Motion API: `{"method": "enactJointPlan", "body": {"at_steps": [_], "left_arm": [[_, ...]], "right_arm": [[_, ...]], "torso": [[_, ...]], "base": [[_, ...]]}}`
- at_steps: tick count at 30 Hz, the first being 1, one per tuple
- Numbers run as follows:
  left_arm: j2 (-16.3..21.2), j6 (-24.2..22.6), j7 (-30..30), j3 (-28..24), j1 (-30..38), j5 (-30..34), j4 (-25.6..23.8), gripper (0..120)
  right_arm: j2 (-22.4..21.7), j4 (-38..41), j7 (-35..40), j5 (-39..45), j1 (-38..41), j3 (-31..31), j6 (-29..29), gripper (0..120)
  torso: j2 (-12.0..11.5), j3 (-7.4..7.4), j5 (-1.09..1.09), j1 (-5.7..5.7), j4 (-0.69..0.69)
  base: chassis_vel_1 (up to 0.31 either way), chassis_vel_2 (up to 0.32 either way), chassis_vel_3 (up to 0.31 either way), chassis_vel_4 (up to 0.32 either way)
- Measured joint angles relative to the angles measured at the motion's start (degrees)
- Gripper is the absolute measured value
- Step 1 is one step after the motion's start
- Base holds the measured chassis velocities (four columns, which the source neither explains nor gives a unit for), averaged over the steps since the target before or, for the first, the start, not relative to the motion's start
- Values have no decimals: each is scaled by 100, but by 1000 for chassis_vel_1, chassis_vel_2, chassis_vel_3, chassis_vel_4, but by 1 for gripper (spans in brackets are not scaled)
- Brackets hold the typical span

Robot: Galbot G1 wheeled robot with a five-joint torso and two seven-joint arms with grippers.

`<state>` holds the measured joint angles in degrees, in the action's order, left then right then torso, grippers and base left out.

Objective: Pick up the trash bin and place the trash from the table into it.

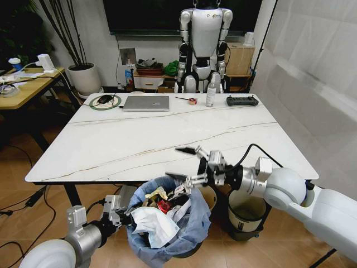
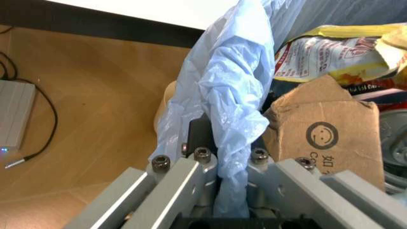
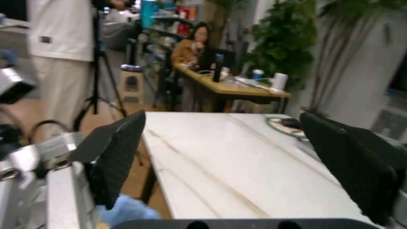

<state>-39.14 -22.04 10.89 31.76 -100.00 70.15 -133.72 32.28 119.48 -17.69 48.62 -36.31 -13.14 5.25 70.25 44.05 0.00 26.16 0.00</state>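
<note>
The trash bin [image 1: 167,234], lined with a crinkly light-blue bag, hangs below the table's [image 1: 139,139] front edge. My left gripper [image 1: 124,215] is shut on its left rim, and the left wrist view shows the fingers [image 2: 226,167] pinching the blue bag [image 2: 229,95]. Trash fills the bin: crumpled white tissue [image 1: 153,223], a red wrapper [image 1: 163,206], a torn brown cardboard box [image 2: 330,133] and a yellow-white packet [image 2: 330,52]. My right gripper [image 1: 183,163] stands open just above the bin's far rim with nothing between its black pads [image 3: 117,152]. The marble top [image 3: 222,162] stretches beyond it.
At the table's far edge lie a silver laptop [image 1: 146,103], a mouse on a green pad [image 1: 105,100], a bottle [image 1: 211,95] and a black controller [image 1: 242,101]. A grey-and-black bin [image 1: 245,215] stands under the table on the right. A humanoid robot [image 1: 205,44] stands behind, and a wooden desk [image 1: 25,86] is left.
</note>
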Motion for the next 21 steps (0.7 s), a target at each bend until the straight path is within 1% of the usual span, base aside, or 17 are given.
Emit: {"method": "enactJointPlan", "body": {"at_steps": [3, 7, 10, 13, 15, 16, 18, 19, 20, 21], "left_arm": [[-5, 0, -2, 12, -1, -7, 0, 0], [-25, 0, -6, 33, -26, -15, -6, 0], [-76, 0, -11, 66, -66, -63, -15, 0], [-86, 2, -12, 74, -71, -72, -21, 0], [-87, 3, -13, 77, -74, -75, -26, 0], [-87, 5, -16, 77, -72, -76, -26, 0], [-93, 7, -20, 78, -66, -83, -25, 0], [-93, 7, -20, 78, -66, -83, -25, 0], [-100, 8, -23, 77, -63, -85, -24, 0], [-120, 9, -26, 70, -56, -93, -20, 0]], "right_arm": [[26, -127, 255, 47, 13, 162, -173, 100], [83, -268, 425, 91, -27, 258, -280, 100], [251, -648, 596, 226, -36, 369, -342, 100], [312, -862, 673, 306, -56, 485, -341, 100], [350, -1057, 707, 361, -104, 645, -341, 100], [382, -1258, 725, 402, -164, 842, -346, 100], [406, -1418, 754, 448, -259, 1086, -399, 100], [406, -1418, 754, 448, -259, 1086, -399, 100], [410, -1480, 768, 463, -323, 1212, -424, 100], [418, -1550, 789, 467, -483, 1464, -471, 100]], "torso": [[0, 0, -1, 0, 0], [0, 0, 0, 0, -1], [0, 0, 0, 0, 0], [0, 0, 0, 0, 1], [0, 0, 1, 0, 0], [0, 0, 0, 0, 0], [0, 0, 1, 0, 0], [0, 0, 1, 0, 0], [0, 0, 1, 0, 0], [0, 0, 0, 0, 1]], "base": [[0, 0, 0, 0], [0, 0, 0, 0], [0, 0, 0, 0], [0, 0, 0, 0], [0, 0, 0, 0], [0, 0, 0, 0], [0, 0, 0, 0], [0, 0, 0, 0], [0, 0, 0, 0], [0, 0, 0, 0]]}}
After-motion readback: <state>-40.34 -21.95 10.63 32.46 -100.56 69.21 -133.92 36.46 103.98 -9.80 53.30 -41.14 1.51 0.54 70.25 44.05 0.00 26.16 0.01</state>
